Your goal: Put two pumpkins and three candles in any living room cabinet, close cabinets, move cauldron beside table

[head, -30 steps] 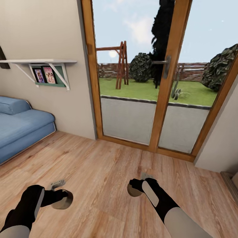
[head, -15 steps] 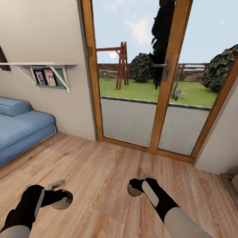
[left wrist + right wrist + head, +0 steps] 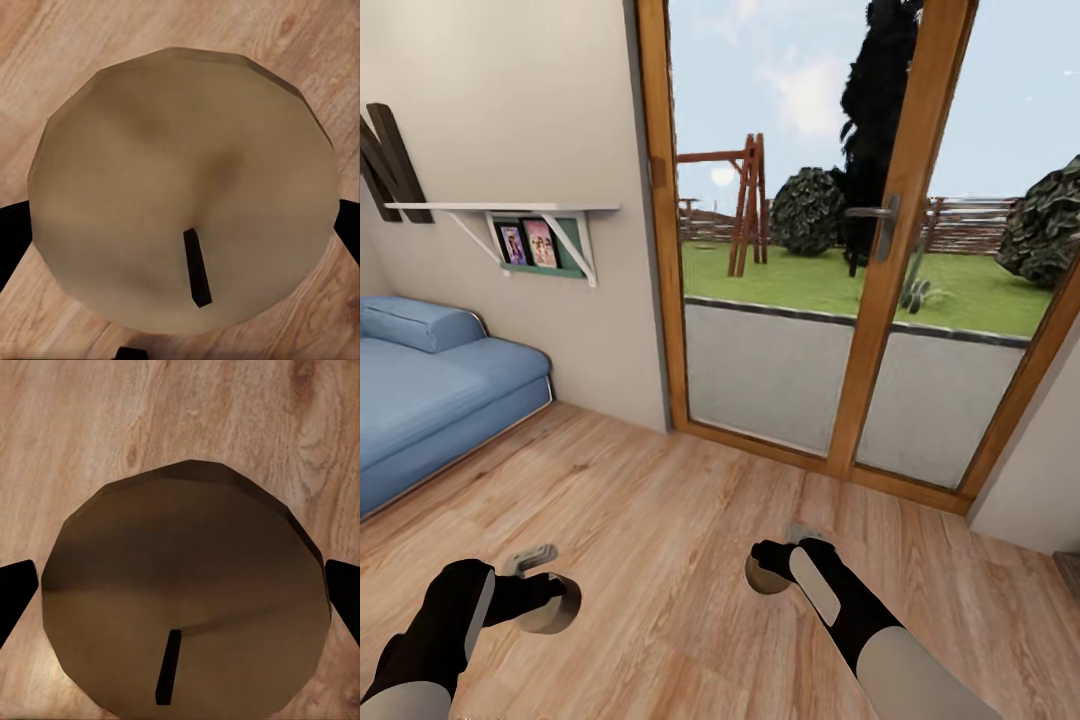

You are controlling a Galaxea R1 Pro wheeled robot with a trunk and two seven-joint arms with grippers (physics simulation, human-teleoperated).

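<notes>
I hold two of the candles, one in each hand, low over the wooden floor. My left gripper (image 3: 550,603) is shut on a stubby beige candle (image 3: 553,614). The left wrist view looks down on that candle's (image 3: 180,195) round top and dark wick, with a black finger (image 3: 10,240) at its side. My right gripper (image 3: 763,573) is shut on a second candle (image 3: 760,580). In the right wrist view this candle (image 3: 187,592) looks darker, in shadow, and sits between two black fingers (image 3: 15,592).
A blue sofa (image 3: 430,390) stands at the left under a white wall shelf (image 3: 510,210) with photos. Ahead is a wood-framed glass door (image 3: 870,330) with a metal handle (image 3: 880,215) and a garden beyond. A beige wall (image 3: 1040,480) juts in at the right. Wooden floor (image 3: 660,500) lies between.
The whole picture has slid to the right, so the camera has turned left; more of the left wall shows. Both arms and their candles keep the same place in the view.
</notes>
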